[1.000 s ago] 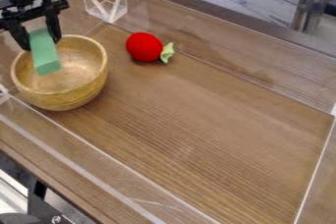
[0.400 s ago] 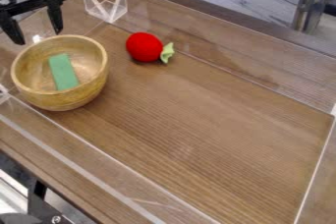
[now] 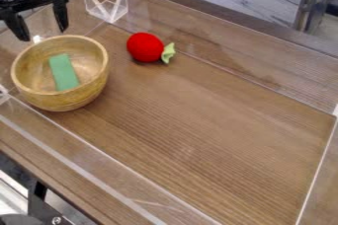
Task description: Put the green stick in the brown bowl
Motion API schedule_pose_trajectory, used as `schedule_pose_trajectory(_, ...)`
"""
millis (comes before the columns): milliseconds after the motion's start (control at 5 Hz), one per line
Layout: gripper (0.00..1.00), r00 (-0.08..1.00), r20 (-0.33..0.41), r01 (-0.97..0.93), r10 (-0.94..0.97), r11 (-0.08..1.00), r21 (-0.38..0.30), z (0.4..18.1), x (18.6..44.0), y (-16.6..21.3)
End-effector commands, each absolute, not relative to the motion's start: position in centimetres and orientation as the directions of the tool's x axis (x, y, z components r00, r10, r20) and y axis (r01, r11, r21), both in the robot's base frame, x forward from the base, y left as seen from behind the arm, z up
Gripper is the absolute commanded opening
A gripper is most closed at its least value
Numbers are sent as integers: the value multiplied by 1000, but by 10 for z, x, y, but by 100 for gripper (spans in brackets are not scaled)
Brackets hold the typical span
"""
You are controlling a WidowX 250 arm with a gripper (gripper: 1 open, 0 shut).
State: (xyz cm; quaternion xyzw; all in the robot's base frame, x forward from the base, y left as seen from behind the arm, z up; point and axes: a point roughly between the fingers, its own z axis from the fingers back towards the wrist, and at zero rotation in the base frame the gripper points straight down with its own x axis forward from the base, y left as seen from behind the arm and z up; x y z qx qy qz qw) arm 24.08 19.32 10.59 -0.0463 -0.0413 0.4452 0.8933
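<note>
— So, where is the green stick [image 3: 62, 72] lying?

— Inside the brown bowl [image 3: 59, 73], flat on its floor, a little left of the bowl's middle, its long side running from upper left to lower right in the view.

— And your pincer [image 3: 38, 22]?

— My pincer hangs above the bowl's far rim, toward the upper left corner of the view. It points down, its two dark fingers [image 3: 61, 17] stand wide apart, and nothing is between them. The stick sits below and a bit nearer the camera than my fingertips, clearly apart from them.

— Does the pincer touch the bowl?

— No, I see a gap between my fingertips and the rim.

— What else is on the bench [image 3: 199, 120]?

— A red strawberry toy [image 3: 146, 47] with green leaves lies to the right of the bowl, near it but not touching. Clear plastic walls [image 3: 109, 5] stand around the wooden surface, one angled piece just behind the bowl, to the right of my pincer.
</note>
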Motion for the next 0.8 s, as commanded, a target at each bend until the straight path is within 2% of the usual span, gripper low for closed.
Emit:
schedule_pose_trajectory(0, 100, 612, 80, -778, 787, 617, -117, 112, 248, 190)
schedule_pose_trajectory(200, 100, 625, 87, -767, 776, 631, -115, 108, 250, 180)
schedule_pose_trajectory(600, 100, 546, 114, -822, 830, 557, -116, 130, 250, 172)
